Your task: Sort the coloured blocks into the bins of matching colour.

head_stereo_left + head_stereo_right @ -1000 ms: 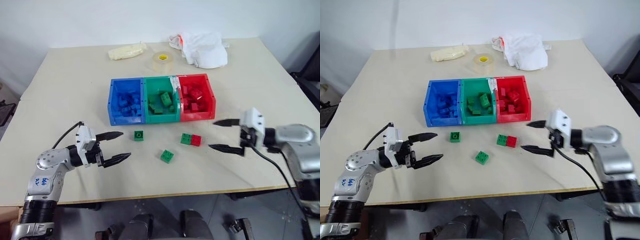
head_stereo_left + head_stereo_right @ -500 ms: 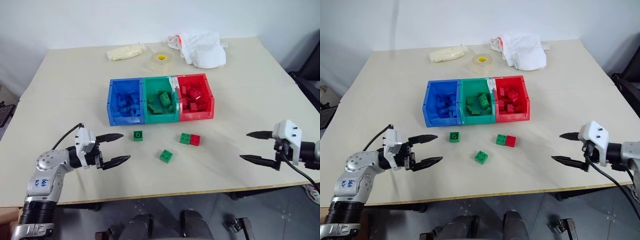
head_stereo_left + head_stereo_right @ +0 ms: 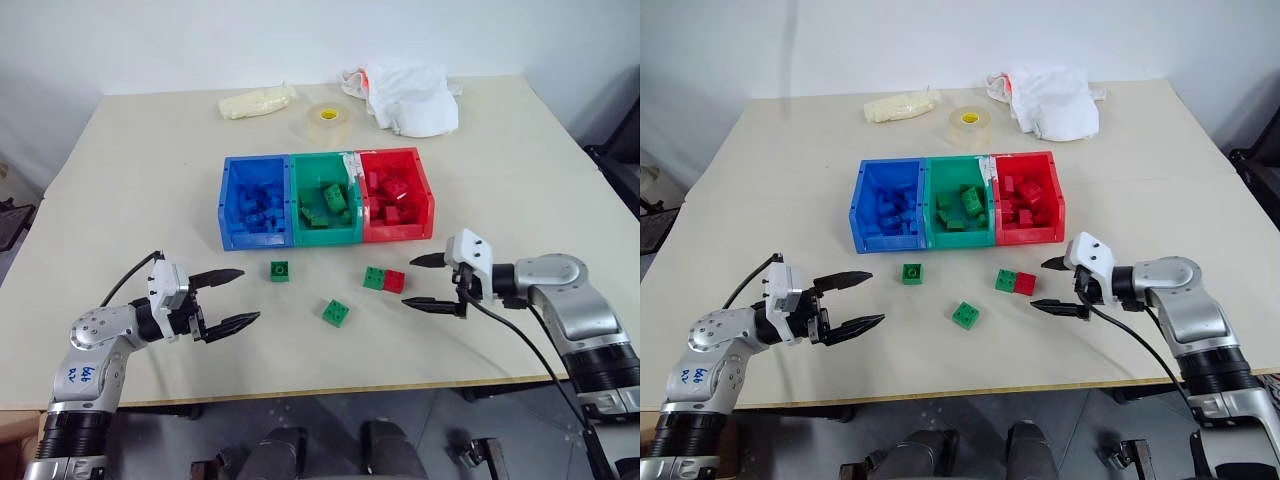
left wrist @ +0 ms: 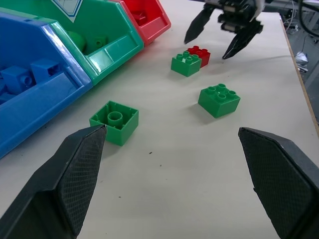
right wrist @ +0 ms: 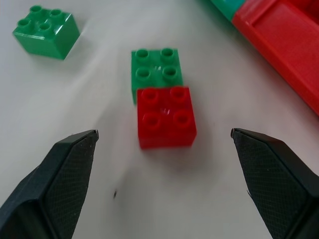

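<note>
We look down on a pale beige rectangular table [image 3: 130,190] set against a plain white wall. Near its middle sit three small open-top plastic bins joined in a row: the blue bin [image 3: 227,205] towards the left edge, the green bin [image 3: 324,232] in the centre and the red bin [image 3: 422,190] towards the right edge, each with small studded bricks of its own colour inside. Towards the far edge lie a translucent roll of tape with a yellow core [image 3: 327,120], a pale yellow crumpled wrapper [image 3: 255,102] and a bunched white cloth [image 3: 410,95]. On the bare table between the bins and the near edge we see four loose blocks. A small green studded brick lying studs-down [image 3: 279,270] sits just in front of the seam between blue and green bins. A green square brick [image 3: 374,278] and a red square brick [image 3: 394,281] lie touching side by side in front of the red bin. Another green square brick [image 3: 335,313] lies alone, nearer the front edge. Our left gripper [image 3: 235,298] hovers near the front-left part of the table, its two black fingers spread wide and empty, pointing towards the loose blocks. Our right gripper [image 3: 420,281] sits just beside the red brick on its right-edge side, fingers likewise spread wide with nothing between them, aimed at the red and green pair.
</note>
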